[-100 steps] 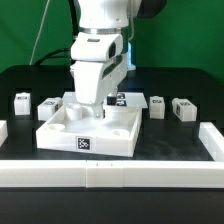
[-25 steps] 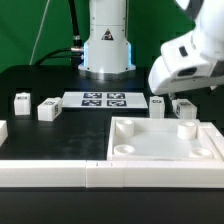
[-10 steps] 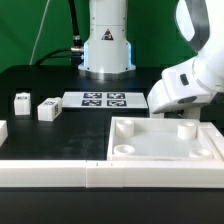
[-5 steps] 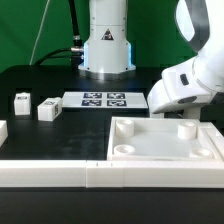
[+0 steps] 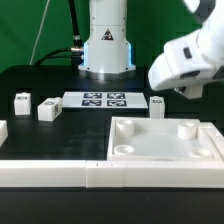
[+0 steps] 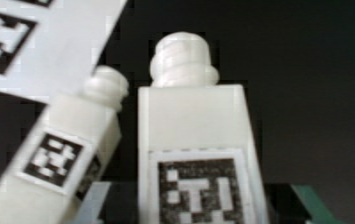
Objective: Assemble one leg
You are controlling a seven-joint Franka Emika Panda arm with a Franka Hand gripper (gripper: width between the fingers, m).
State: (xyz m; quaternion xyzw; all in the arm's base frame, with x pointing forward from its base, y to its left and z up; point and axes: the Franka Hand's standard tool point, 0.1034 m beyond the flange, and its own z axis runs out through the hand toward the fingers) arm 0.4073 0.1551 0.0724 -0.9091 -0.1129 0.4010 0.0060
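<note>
In the wrist view a white leg point(image 6: 192, 130) with a round peg on its end and a marker tag on its face stands between my gripper's point(image 6: 200, 208) fingers point(image 6: 106, 198), which are closed on its sides. In the exterior view my gripper point(image 5: 187, 93) hangs above the table at the right, over the far edge of the large white tray-like piece point(image 5: 165, 150). The held leg is mostly hidden there. A second leg point(image 5: 157, 104) lies just beside it and also shows in the wrist view point(image 6: 71, 145).
Two more legs point(image 5: 20, 100) point(image 5: 47, 110) lie at the exterior view's left. The marker board point(image 5: 103, 99) lies mid-table in front of the robot base and also shows in the wrist view point(image 6: 32, 45). A white rail point(image 5: 60, 172) runs along the front edge.
The gripper has risen from the table at the right. The tray-like piece, which sat mid-table under the gripper ten seconds ago, now lies at the front right.
</note>
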